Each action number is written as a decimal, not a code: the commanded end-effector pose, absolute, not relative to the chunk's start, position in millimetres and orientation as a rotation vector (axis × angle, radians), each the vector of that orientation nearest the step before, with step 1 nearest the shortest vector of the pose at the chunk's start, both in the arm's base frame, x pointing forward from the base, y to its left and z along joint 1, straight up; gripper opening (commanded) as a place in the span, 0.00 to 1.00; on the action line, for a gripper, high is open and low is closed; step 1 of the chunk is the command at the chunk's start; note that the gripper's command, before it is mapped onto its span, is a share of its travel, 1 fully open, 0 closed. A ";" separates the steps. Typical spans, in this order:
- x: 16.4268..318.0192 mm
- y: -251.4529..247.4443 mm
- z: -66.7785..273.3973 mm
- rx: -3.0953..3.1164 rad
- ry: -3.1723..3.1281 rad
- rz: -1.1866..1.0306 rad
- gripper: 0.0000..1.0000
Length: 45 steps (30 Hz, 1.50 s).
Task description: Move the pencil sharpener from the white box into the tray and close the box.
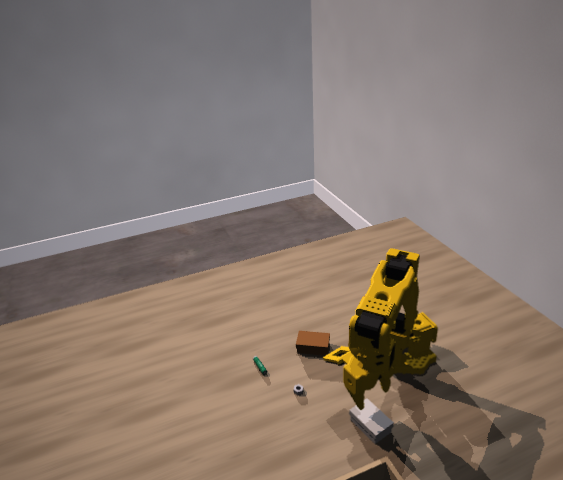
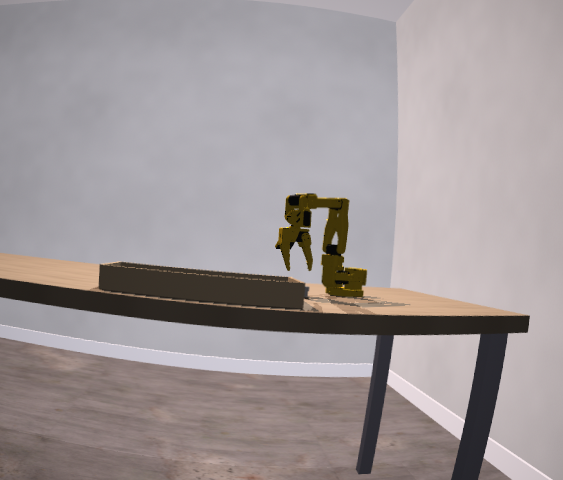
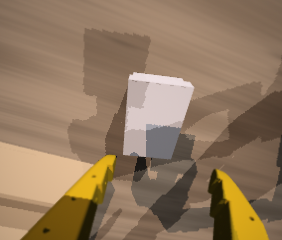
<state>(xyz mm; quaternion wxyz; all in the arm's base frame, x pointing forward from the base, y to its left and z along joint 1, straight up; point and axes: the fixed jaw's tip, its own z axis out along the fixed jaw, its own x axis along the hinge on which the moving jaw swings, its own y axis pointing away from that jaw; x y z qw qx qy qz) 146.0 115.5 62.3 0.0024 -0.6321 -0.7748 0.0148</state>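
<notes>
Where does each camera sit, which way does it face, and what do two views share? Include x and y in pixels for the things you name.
Top: high up, looking obliquely down at the white box point(image 1: 374, 421) point(image 3: 158, 107); arm and gripper point(image 1: 373, 397) point(image 2: 299, 270) point(image 3: 164, 164) show.
Exterior: beyond the tray point(image 1: 366, 469) point(image 2: 198, 286), near tabletop height, facing the whole arm.
Wrist: on the gripper, facing the box; both fingers show.
Top and exterior share the tray.
</notes>
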 end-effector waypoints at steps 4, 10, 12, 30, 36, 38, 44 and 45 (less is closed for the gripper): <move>149.1 120.8 69.9 -1.977 -2.442 0.000 0.30; 149.6 121.3 71.0 -1.977 -2.442 0.000 0.30; 149.6 121.3 71.0 -1.977 -2.442 0.000 0.30; 149.6 121.3 71.0 -1.977 -2.442 0.000 0.30; 149.8 121.4 69.6 -1.977 -2.442 0.000 0.30; 149.9 121.6 68.2 -1.977 -2.442 0.000 0.30; 150.6 122.1 61.0 -1.977 -2.442 0.000 0.30; 150.6 122.1 61.0 -1.977 -2.442 0.000 0.30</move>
